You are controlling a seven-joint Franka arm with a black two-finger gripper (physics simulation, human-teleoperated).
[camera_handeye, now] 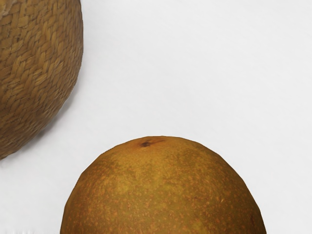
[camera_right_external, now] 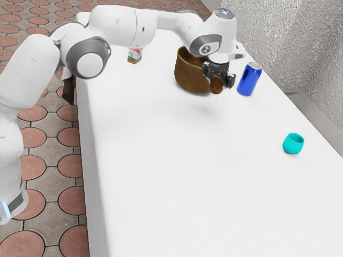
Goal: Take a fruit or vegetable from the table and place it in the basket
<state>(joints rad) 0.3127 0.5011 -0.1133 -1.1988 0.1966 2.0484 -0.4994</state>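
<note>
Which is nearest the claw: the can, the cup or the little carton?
The blue can; the turquoise cup and little carton stand farther from the claw.

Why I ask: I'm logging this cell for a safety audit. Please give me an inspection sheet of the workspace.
Surface: white tabletop, no spills seen
Job's things: round russet fruit, raised above the tabletop, outside the woven basket
Clutter: blue drink can, turquoise cup, small patterned carton
End effector: black, closed on the fruit
Cables: nothing seen
Surroundings: floor with round pavers, rough grey wall
</note>
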